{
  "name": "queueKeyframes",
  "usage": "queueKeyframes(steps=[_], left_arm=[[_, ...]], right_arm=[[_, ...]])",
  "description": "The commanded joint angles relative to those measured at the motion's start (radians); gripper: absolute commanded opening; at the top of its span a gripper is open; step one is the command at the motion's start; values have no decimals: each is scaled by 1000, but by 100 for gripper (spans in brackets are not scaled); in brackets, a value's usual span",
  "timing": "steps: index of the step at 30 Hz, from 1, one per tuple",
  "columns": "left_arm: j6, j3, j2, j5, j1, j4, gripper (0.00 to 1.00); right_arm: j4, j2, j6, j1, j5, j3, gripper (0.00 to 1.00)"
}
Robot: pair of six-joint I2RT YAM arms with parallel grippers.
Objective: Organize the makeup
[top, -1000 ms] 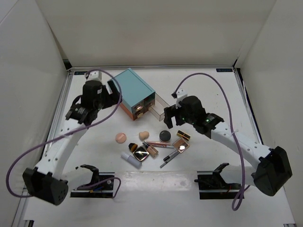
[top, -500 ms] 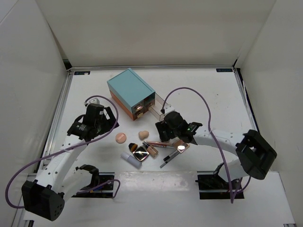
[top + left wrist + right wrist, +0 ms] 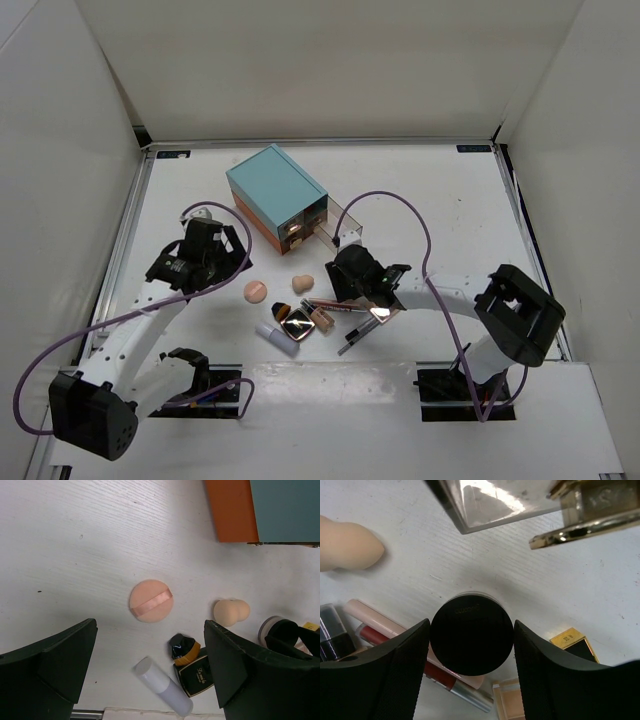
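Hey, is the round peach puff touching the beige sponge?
No, the peach puff lies apart from the beige sponge, with white table showing between them.

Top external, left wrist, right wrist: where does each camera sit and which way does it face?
Top external: above and behind both arms, looking down on the table and box.
Left wrist: on the left gripper, looking down at a slant at puff and tube; both fingers at the bottom corners.
Right wrist: on the right gripper, low over the compact, which sits between its fingers.
Shared: the sponge shows in both wrist views.
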Motion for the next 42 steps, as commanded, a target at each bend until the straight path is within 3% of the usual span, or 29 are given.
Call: queueKeyframes(steps=[1,2,4,5,10,18,23,27,36,42], left_arm=[[3,31,-1,-9,-4,13,98],[3,31,2,-11,-3,13,98],[9,34,2,-6,-6,7,98],[11,37,2,-5,-3,7,98],[32,37,5,9,-3,4,98],[77,47,15,46,-4,35,98],[112,30,7,121,-3,93,98],[140,30,16,146,-4,105,98],[232,33,24,229,-6,112,98],[276,47,85,273,-7,118,98]], right_arm=[[37,1,30,7,43,-10,62],[37,1,30,7,46,-8,55],[25,-8,24,13,52,6,52],[7,-23,18,13,71,13,43],[-64,-128,-34,47,80,93,36],[-76,-300,-160,44,-89,219,36],[-30,-220,-278,1,3,338,36],[-24,-110,-283,-91,-52,441,35],[0,13,-301,-205,-118,441,37],[-18,55,-295,-208,-159,438,53]])
